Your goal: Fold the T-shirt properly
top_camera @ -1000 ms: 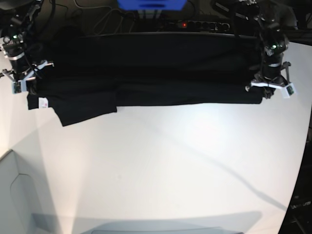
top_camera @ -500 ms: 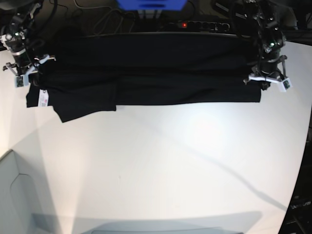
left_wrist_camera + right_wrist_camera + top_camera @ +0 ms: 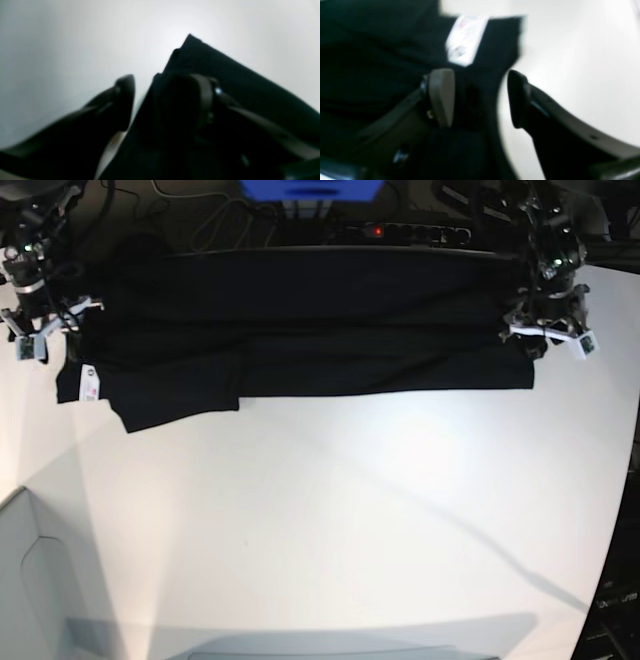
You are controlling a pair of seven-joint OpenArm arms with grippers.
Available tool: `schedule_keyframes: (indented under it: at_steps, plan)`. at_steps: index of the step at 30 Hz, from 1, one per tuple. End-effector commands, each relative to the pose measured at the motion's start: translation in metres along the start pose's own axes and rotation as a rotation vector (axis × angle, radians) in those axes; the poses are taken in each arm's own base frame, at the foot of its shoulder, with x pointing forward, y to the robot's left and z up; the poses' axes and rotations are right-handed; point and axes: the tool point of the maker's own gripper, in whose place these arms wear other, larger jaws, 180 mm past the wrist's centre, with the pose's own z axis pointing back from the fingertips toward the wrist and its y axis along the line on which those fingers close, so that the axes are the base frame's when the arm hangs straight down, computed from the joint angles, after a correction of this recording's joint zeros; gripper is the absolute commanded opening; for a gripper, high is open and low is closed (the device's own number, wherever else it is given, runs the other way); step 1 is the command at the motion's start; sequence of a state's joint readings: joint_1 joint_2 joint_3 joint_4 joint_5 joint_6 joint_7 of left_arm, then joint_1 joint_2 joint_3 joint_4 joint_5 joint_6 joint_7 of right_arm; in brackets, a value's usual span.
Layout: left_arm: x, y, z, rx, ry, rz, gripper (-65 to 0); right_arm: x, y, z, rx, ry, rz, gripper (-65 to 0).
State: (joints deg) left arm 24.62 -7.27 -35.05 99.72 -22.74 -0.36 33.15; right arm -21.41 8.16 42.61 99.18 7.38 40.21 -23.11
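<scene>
The black T-shirt [image 3: 300, 330] lies folded in a long band across the far side of the white table [image 3: 350, 530]. Its white tag [image 3: 88, 383] is at the left end, and one sleeve flap [image 3: 175, 395] sticks out toward the front. No orange print shows. My right gripper [image 3: 55, 328] is open above the shirt's left end; in the right wrist view this gripper [image 3: 480, 98] straddles the cloth edge near the tag [image 3: 466, 40]. My left gripper [image 3: 548, 338] is open at the right end; in the left wrist view that gripper [image 3: 162, 98] has one finger over the shirt [image 3: 250, 95] and one over bare table.
A power strip [image 3: 400, 230] with a red light, cables and a blue object [image 3: 310, 188] sit behind the shirt. The table's curved edge [image 3: 615, 530] runs down the right. A grey panel [image 3: 30, 580] is at the lower left.
Both grippers have drawn back toward the far side and a little outward from the shirt's front edge. The shirt's ends have settled and the left end with the tag has shifted slightly.
</scene>
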Motion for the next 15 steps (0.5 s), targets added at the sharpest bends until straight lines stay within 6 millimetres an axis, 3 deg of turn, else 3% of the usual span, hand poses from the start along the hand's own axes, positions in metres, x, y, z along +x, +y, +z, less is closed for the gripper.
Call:
schedule_keyframes:
  at_steps: [1, 5, 10, 15]
  plan:
    - [0.015, 0.0, 0.005, -0.002, -0.051, -0.015, -27.7, 0.024, -0.005, 0.001, -0.019, -0.077, 0.002, -29.4]
    - [0.015, 0.001, 0.009, -0.002, -0.053, -0.024, -26.9, 0.05, 0.007, -0.003, 0.005, -0.138, 0.028, -29.4]
    - [0.015, 0.001, 0.009, -0.002, -0.053, -0.025, -26.6, 0.082, 0.044, -0.031, 0.106, -0.163, 0.059, -29.3]
    - [0.016, 0.002, 0.009, -0.001, -0.055, -0.025, -26.6, 0.097, 0.06, -0.069, 0.143, -0.064, 0.127, -29.3]
